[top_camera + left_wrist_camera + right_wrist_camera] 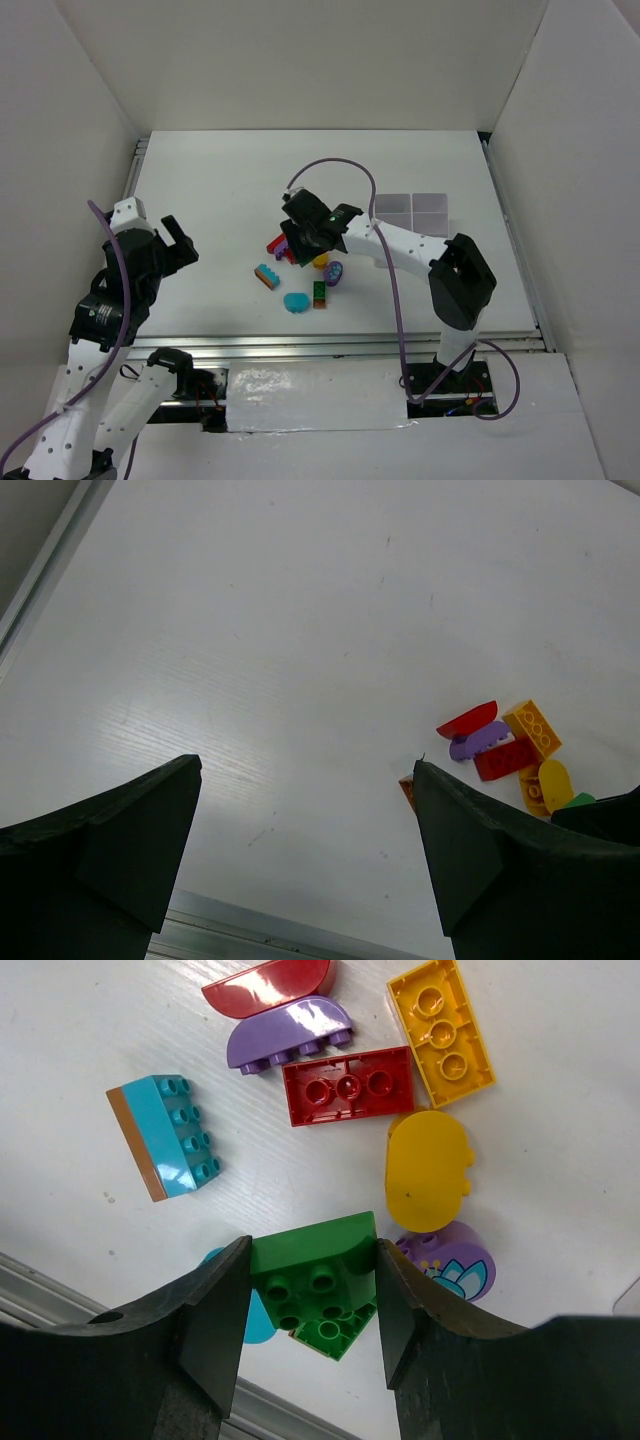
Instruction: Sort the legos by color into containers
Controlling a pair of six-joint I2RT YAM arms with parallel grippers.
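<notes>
My right gripper [312,1260] is shut on a dark green lego [318,1272], one finger on each side, above a lighter green brick [340,1335]. Around it lie a yellow oval [428,1170], a purple oval [450,1265], a red brick [348,1085], a yellow brick [440,1030], a purple arch [290,1035], a red curved piece [268,985], a teal brick on orange [165,1135] and a teal oval [255,1315]. From above, the right gripper [305,235] hovers over the pile. The white containers [420,210] stand to its right. My left gripper [180,245] is open, left of the pile.
The left wrist view looks over bare white table towards the pile, with the red brick [506,758] and yellow brick [533,728] at right. A metal rail [350,345] runs along the near table edge. White walls enclose the table on three sides.
</notes>
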